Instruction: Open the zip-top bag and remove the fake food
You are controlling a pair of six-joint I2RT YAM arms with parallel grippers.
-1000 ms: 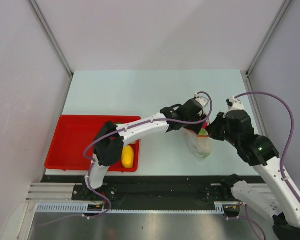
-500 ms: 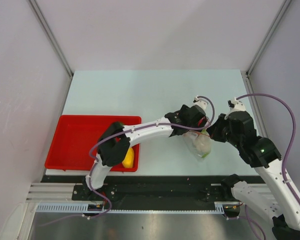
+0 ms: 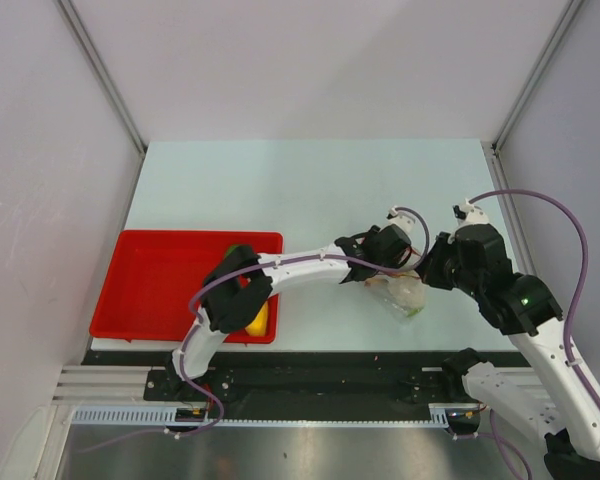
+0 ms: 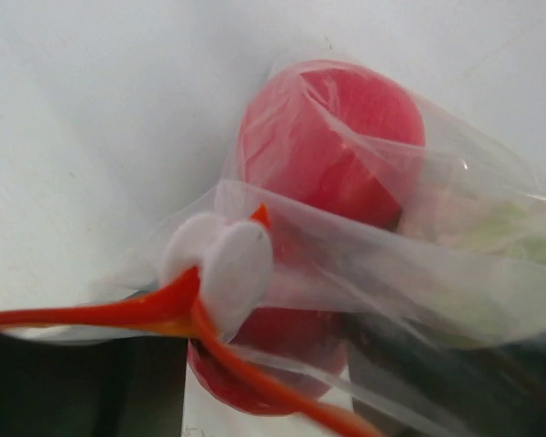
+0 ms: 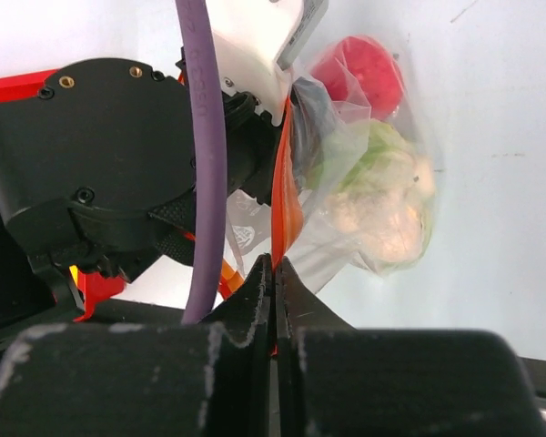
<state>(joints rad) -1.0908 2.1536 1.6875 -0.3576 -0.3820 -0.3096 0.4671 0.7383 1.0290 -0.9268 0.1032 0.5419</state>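
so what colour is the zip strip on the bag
Orange-red. The zip strip shows best in the left wrist view, along the mouth of the zip-top bag.

Top view:
- Both wrists cover most of the clear crinkly zip-top bag. You can't read its mouth or contents.
- The yellow oval toy in the red flat tray sits half behind the left arm's elbow.
- The lower right edge cuts off the right arm.

Left wrist view:
- The left end effector shows dark fingers, blurred at the bottom edge. They clamp something.
- The thin red zip strip runs off the left and bottom edges.
- A plastic fold partly hides the red ball.
- The green piece is only a blur.

Right wrist view:
- The left arm's black housing blocks the left half.
- The right end effector is out of focus.
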